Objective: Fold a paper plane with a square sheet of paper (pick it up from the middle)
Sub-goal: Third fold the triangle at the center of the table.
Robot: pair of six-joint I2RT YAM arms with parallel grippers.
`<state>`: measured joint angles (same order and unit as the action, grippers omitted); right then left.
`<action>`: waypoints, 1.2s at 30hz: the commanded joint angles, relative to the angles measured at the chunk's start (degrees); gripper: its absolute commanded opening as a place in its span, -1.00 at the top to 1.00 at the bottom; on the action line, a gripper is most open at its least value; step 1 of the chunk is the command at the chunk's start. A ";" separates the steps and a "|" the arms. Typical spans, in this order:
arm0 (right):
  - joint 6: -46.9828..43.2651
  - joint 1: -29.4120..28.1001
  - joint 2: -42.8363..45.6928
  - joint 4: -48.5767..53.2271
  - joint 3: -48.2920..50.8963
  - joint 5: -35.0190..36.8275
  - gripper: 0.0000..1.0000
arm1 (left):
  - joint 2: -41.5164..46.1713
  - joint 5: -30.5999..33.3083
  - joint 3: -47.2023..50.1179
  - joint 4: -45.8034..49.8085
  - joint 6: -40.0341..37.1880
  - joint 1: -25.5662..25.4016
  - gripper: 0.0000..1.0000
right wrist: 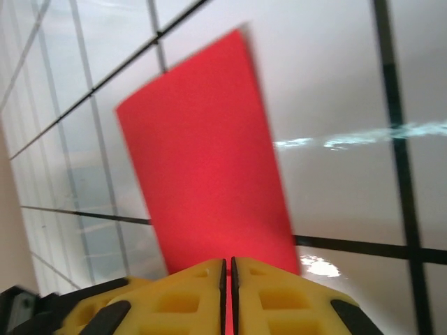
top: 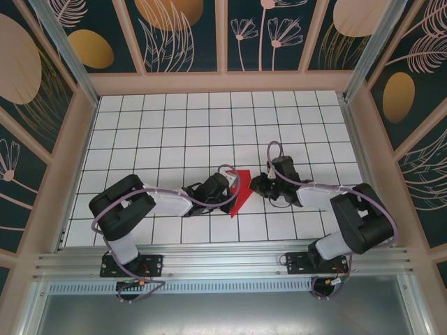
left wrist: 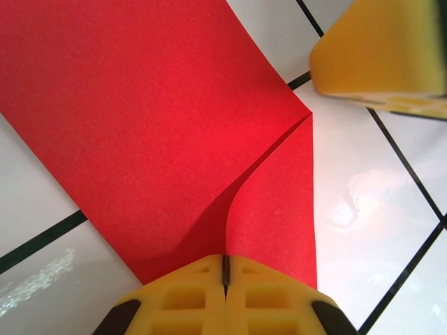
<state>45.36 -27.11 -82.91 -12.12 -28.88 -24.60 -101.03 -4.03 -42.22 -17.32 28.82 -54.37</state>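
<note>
Yellow fingers (left wrist: 188,300) of the left hand (left wrist: 225,271) are pressed together, pinching a creased flap of the red paper (left wrist: 140,125), which lies folded near the middle of the table (top: 174,125). The right hand (right wrist: 228,269) is slightly open at the paper's other edge; whether it grips is unclear.

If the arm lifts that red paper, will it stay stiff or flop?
Probably floppy: the red paper is thin, and its flap curves up toward the left fingers. Likely light, and it may slide on the glossy tiled table.
</note>
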 commanded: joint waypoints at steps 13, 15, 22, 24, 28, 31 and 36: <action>-0.46 -2.36 -9.52 -3.26 -1.66 -1.79 0.76 | 11.09 3.12 -2.18 6.63 1.61 0.22 0.25; -0.51 -2.41 -9.59 -3.26 -1.87 -1.75 0.75 | 13.25 4.02 -1.91 6.90 2.82 0.19 0.21; -0.71 -2.59 -9.09 -1.78 -2.63 -0.54 0.75 | 13.46 -4.02 -2.10 3.12 5.31 0.22 0.62; -0.84 -2.59 -9.09 -1.60 -2.60 -0.28 0.75 | 11.14 -6.90 -2.52 1.61 6.15 0.18 0.71; -0.73 -2.59 -8.85 -1.34 -2.60 -0.01 0.76 | 5.61 -8.31 -3.61 0.58 8.31 0.25 0.82; -0.75 -2.59 -8.67 -1.27 -2.49 -0.01 0.76 | 2.33 -6.05 -4.03 1.33 9.89 0.26 0.91; -1.07 -2.59 -8.12 -0.40 -2.67 0.43 0.76 | -0.78 -1.92 -3.54 2.91 11.19 0.23 0.98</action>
<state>45.28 -28.88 -90.43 -13.06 -30.50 -26.46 -100.88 -8.43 -44.99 -14.79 38.13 -54.37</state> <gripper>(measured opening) 0.122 0.045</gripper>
